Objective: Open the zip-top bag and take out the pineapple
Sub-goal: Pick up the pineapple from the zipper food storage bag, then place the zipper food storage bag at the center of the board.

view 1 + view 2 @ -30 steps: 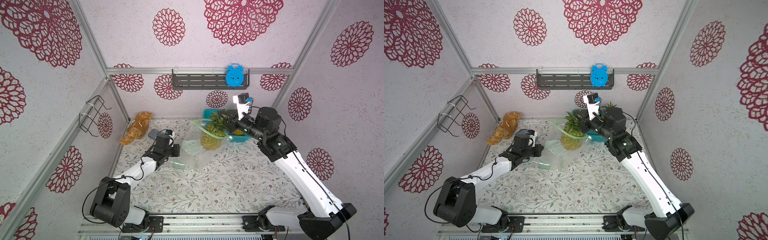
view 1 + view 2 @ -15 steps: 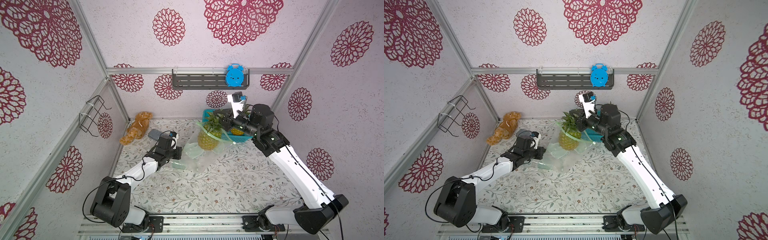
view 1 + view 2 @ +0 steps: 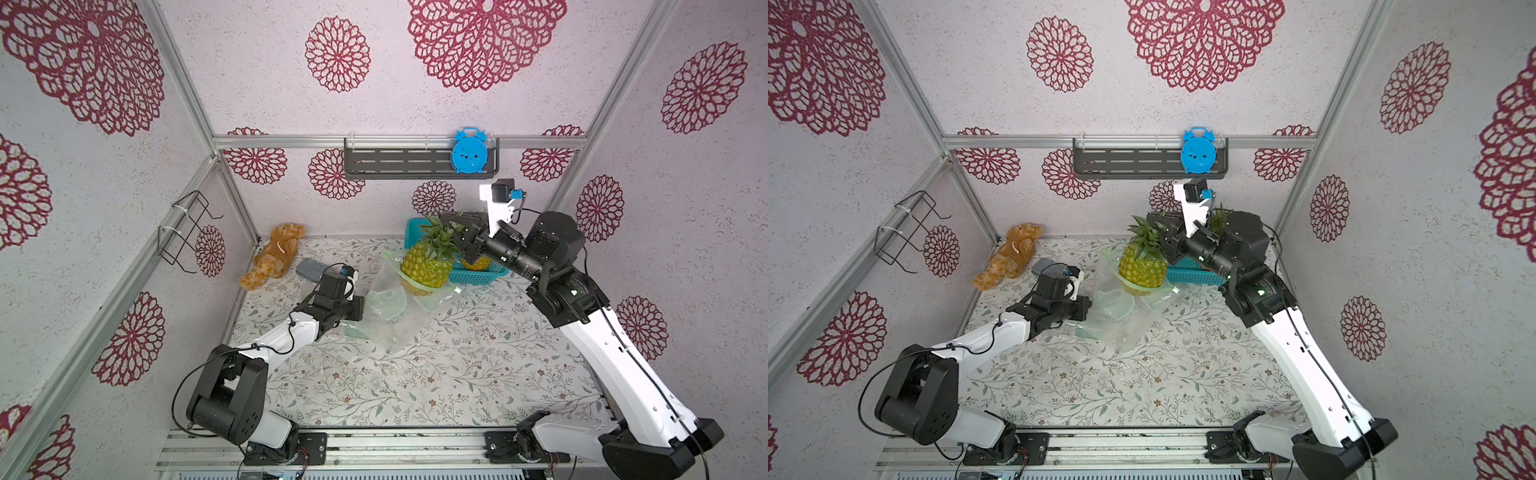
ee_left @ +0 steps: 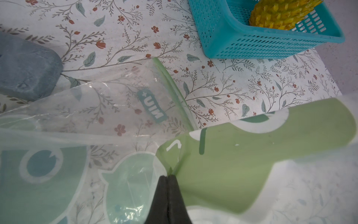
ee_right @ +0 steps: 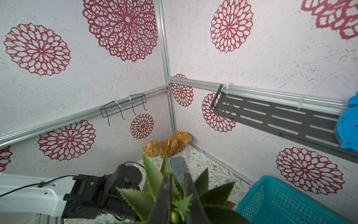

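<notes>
The pineapple (image 3: pixel 426 266) is held upright by its crown: the right tool (image 5: pixel 177 179) is pinched on the middle leaves. Its lower part is seen inside the mouth of the zip-top bag (image 3: pixel 386 309), and the green zip strip (image 3: pixel 415 284) is wrapped around its base, just in front of the teal basket (image 3: pixel 482 276). The left tool (image 4: pixel 168 177) is pressed together on a fold of the bag's film, low near the tabletop (image 3: pixel 457 374).

Several failures can be expected. The whole weight is probably carried by a few leaves, so they may slide out of the pinch or tear, and the fruit would be dropped. The zip strip may catch on the rough skin, so the bag would be dragged up with the fruit. The film is thin and smooth and may be pulled out of the left tool. A swinging fruit could also be knocked against the basket.

The bag is made of clear, crinkled film printed with pale green and teal shapes. The fruit is oval, yellow and knobbly, with stiff, pointed, saw-edged leaves. The basket is of rigid plastic with perforated walls, and a second pineapple (image 4: pixel 280 15) is kept in it.
</notes>
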Available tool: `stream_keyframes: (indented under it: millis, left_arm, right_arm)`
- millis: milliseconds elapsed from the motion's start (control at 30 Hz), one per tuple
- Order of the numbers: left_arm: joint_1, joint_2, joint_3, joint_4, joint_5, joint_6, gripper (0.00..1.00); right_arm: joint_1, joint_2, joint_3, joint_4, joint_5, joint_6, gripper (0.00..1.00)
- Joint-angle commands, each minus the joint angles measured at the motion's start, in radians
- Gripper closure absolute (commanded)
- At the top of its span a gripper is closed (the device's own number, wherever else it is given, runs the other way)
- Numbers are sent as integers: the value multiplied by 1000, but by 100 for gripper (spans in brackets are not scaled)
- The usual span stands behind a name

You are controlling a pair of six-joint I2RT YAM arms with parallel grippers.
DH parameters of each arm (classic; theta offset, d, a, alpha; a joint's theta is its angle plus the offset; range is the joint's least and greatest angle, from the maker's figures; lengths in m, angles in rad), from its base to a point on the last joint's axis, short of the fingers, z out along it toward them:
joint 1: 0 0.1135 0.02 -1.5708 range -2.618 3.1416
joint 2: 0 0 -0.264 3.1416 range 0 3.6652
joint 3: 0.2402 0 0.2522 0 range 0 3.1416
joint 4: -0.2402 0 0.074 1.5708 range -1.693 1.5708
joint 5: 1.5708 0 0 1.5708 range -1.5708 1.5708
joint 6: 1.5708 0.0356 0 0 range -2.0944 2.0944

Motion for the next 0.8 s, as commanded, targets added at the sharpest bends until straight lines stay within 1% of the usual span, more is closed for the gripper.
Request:
stream_keyframes:
  millis: [0, 500, 633, 767]
  left_arm:
    - [-4, 19, 16, -35, -39, 12, 100]
    - [-3, 61, 33, -68, -55, 13, 100]
    - [-4, 58, 36, -78, -56, 10, 100]
    - [-4, 23, 46, -96, -35, -5, 100]
  right_arm:
    - [-6, -74, 30, 205, 16, 0, 100]
    - [-6, -122, 15, 227, 19, -7, 100]
    - [-6, -136, 7, 217, 53, -27, 100]
    - [-6, -148, 4, 187, 127, -56, 100]
